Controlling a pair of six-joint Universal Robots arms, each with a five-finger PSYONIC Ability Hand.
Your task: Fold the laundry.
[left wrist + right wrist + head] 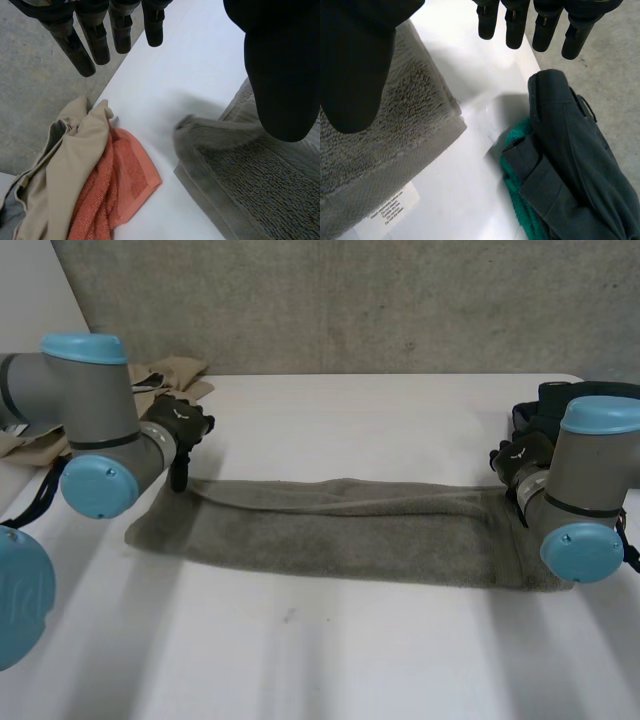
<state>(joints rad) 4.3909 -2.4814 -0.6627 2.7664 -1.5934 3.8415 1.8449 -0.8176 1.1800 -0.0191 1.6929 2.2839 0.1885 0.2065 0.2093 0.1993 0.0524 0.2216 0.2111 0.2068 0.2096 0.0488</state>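
**Head view.** A grey terry towel (340, 530) lies as a long band across the white table (350, 660), running left to right. The left hand (182, 428) stands over its far left corner. The right hand (520, 462) stands over its right end.

**Left wrist view.** The fingers (75, 47) are straight and set well apart from the thumb (282, 75), so the hand is wide open and grips nothing. The towel's slightly rucked corner lies below the thumb. Near it, off the towel, a beige garment (75, 150) lies over an orange towel (122, 185).

**Right wrist view.** The fingers (545, 27) are straight and the thumb (355, 70) is apart from them, with nothing held. The towel's end, with its label (395, 209), lies under the thumb. A dark grey garment (570, 165) lies over a green cloth (520, 215) beside it.

**Handling (judged).** The thick pile should be soft, limp, grippy and not fragile, and it will likely sag between the hands. The best hold is a pinch through all layers at the end corners.
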